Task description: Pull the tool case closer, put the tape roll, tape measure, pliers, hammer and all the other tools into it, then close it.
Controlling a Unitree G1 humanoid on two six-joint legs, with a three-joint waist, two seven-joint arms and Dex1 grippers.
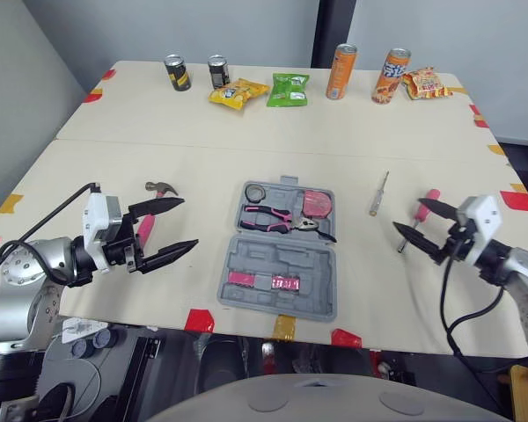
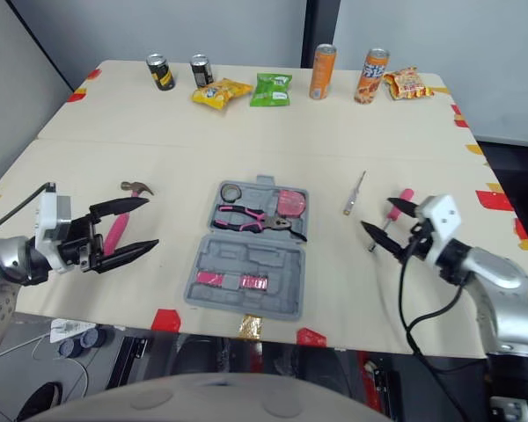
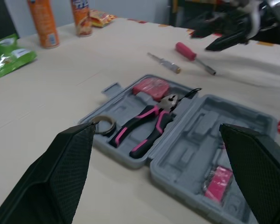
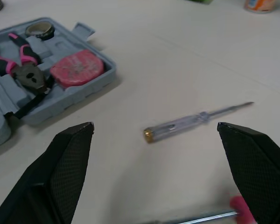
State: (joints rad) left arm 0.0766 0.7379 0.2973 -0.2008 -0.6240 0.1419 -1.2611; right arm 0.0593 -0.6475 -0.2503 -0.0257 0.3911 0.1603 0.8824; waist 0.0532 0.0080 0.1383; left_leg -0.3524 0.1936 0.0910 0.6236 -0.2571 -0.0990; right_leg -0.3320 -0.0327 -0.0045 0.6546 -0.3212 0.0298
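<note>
Found the tool case [image 2: 246, 257] open on the table [image 2: 246, 123], holding tape roll [image 2: 231, 192], pliers [image 2: 251, 216] and tape measure [image 2: 290, 202]. Saw the hammer [image 2: 116, 230] left of it, framed by the left gripper [image 2: 151, 221], fingers spread. Noted the clear screwdriver [image 2: 355, 193] right of it, and the pink screwdriver [image 2: 403, 197] beside the right gripper [image 2: 377, 214], fingers apart.

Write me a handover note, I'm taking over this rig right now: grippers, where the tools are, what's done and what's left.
Tool case: open, near the front edge.
Left gripper: open, empty, hovering by the hammer, left of the case.
Right gripper: open, empty, over the pink screwdriver, right of the case. The clear screwdriver lies between the two.
Done: tape roll, pliers and tape measure are in the case.
Left: hammer, both screwdrivers, then close the case.
</note>
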